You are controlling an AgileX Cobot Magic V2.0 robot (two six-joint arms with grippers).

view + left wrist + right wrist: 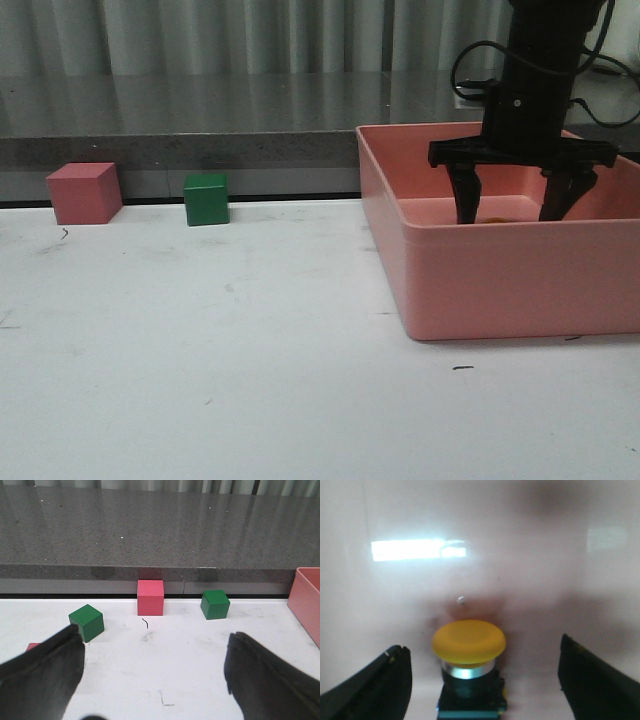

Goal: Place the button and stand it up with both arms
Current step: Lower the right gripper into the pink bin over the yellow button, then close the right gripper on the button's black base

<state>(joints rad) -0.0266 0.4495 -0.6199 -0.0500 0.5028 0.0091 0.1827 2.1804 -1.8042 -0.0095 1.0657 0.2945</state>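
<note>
The button, with a yellow mushroom cap, a silver ring and a black-blue base, rests on the floor of the pink bin. In the front view only a sliver of its yellow cap shows over the bin wall. My right gripper hangs inside the bin, open, with one finger on each side of the button and a gap on both sides. The right wrist view shows the same gripper straddling it. My left gripper is open above bare table and out of the front view.
A pink cube and a green cube stand at the table's back edge. The left wrist view shows a pink cube, two green cubes and the bin's corner. A dark ledge runs behind.
</note>
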